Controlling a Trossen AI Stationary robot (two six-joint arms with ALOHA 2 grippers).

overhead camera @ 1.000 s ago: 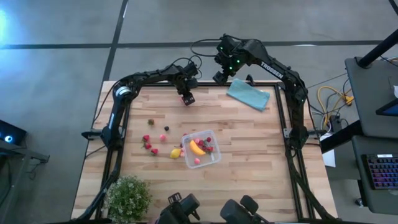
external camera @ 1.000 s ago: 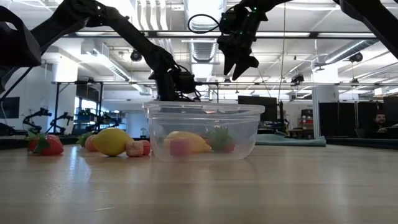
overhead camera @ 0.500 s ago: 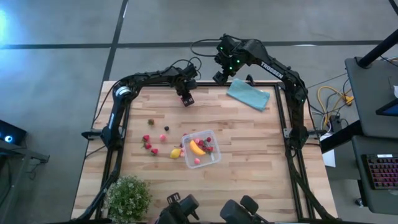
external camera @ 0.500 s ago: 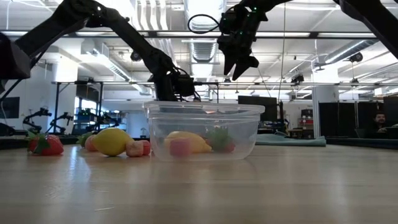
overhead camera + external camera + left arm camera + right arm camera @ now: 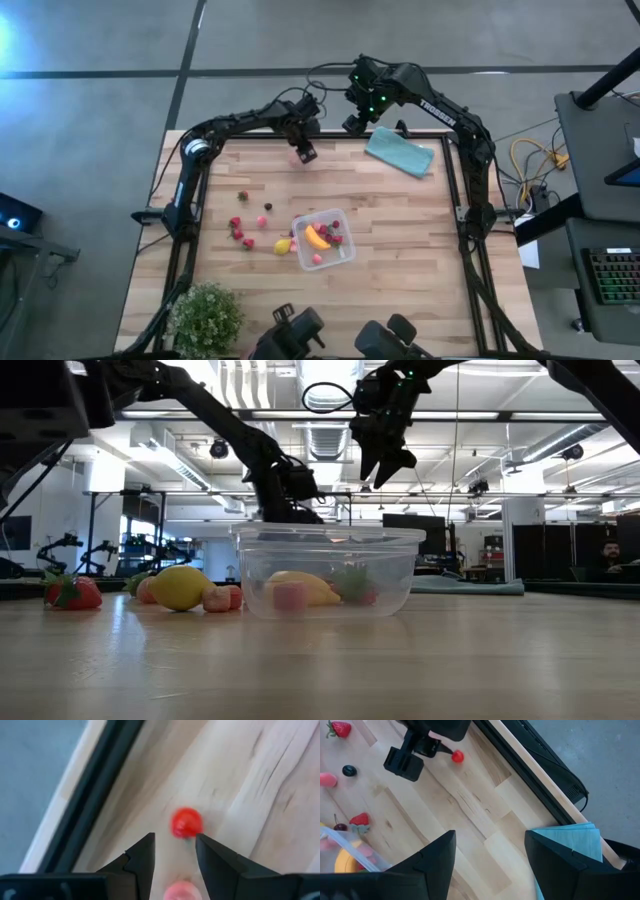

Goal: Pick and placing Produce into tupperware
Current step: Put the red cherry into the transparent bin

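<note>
The clear tupperware (image 5: 323, 238) stands mid-table with a yellow banana (image 5: 317, 237) and red and pink pieces inside. A lemon (image 5: 283, 245) and several strawberry-like pieces (image 5: 238, 232) lie on the wood to its left. At the far edge my left gripper (image 5: 175, 840) points steeply down. A pink piece (image 5: 180, 892) lies on the table below its fingers. A round red fruit (image 5: 186, 822) lies on the table just past the fingertips. My right gripper (image 5: 490, 845) hangs open, high over the far edge, touching nothing. My left gripper holds nothing; the pink piece (image 5: 181, 890) shows on the table through the gap between its two fingers, and the picture's edge cuts most of it off. The fingers come from above, slanting toward the far edge. The fingertips themselves stand apart with nothing between them. Whether the right fingertip (image 5: 202, 842) touches the red fruit, I cannot tell.
A folded teal cloth (image 5: 400, 152) lies at the far right. A leafy green plant (image 5: 207, 318) stands at the near left corner. The dark frame rail (image 5: 95, 785) runs along the far edge close to my left gripper. Bare wood lies right of the tupperware.
My left gripper has risen a little and shifted slightly toward the table's far edge. Its finger gap looks unchanged.
</note>
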